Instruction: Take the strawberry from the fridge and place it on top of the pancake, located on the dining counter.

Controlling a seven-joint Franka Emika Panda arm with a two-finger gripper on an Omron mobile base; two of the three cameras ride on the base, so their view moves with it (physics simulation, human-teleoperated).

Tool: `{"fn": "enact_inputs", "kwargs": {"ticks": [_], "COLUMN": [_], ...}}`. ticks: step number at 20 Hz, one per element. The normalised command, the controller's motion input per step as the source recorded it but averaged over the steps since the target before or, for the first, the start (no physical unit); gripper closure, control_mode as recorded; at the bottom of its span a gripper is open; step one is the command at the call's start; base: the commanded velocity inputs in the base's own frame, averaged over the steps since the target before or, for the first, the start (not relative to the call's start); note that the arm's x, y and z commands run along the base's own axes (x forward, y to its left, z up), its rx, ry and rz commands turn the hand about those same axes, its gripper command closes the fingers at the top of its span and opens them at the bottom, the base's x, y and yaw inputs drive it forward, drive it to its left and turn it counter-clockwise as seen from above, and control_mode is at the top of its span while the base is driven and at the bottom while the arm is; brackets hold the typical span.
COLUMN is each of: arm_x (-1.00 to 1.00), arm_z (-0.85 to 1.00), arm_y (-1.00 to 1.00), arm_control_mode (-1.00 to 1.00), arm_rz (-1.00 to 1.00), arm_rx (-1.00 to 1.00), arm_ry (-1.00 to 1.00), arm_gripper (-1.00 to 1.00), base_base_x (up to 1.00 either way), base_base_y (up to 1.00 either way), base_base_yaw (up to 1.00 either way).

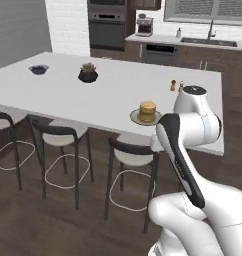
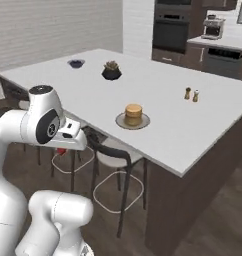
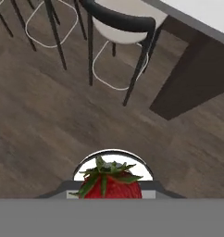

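Note:
My gripper (image 3: 111, 193) is shut on the strawberry (image 3: 111, 186), a red berry with green leaves at the bottom of the hand view, above the wooden floor. From the right base camera, the strawberry (image 2: 61, 150) peeks out red under the hand, with the gripper (image 2: 63, 149) held low, left of and below the edge of the dining counter (image 2: 163, 90). The pancake (image 1: 147, 107) is a tan stack on a round pale plate (image 1: 135, 118) near the near edge of the dining counter (image 1: 93, 95). The pancake (image 2: 133, 112) and plate (image 2: 144, 123) lie well to the right of the hand. The fridge is out of view.
Dark chairs (image 1: 133, 155) with pale seats line the counter's near edge; one chair (image 3: 121, 21) is straight ahead of the hand. A potted plant (image 1: 88, 74), a dark bowl (image 1: 38, 69) and two shakers (image 1: 176, 85) stand on the counter. Ovens and cabinets lie behind.

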Motion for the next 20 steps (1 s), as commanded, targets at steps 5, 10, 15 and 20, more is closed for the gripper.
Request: {"fn": "enact_inputs", "kwargs": {"ticks": [5,10,15,20], "arm_x": [0.00,0.00,0.00,0.00], "arm_z": [0.00,0.00,0.00,0.00], "arm_y": [0.00,0.00,0.00,0.00], "arm_control_mode": [1.00,1.00,1.00,1.00], "arm_rz": [0.00,0.00,0.00,0.00], "arm_rx": [0.00,0.00,0.00,0.00], "arm_ry": [0.00,0.00,0.00,0.00], "arm_gripper": [1.00,1.00,1.00,1.00], "base_base_x": [0.49,0.76,0.58,0.29], "base_base_y": [0.01,0.52,0.84,0.77], "base_base_yaw": [-0.81,-0.58,-0.25,-0.15]}}
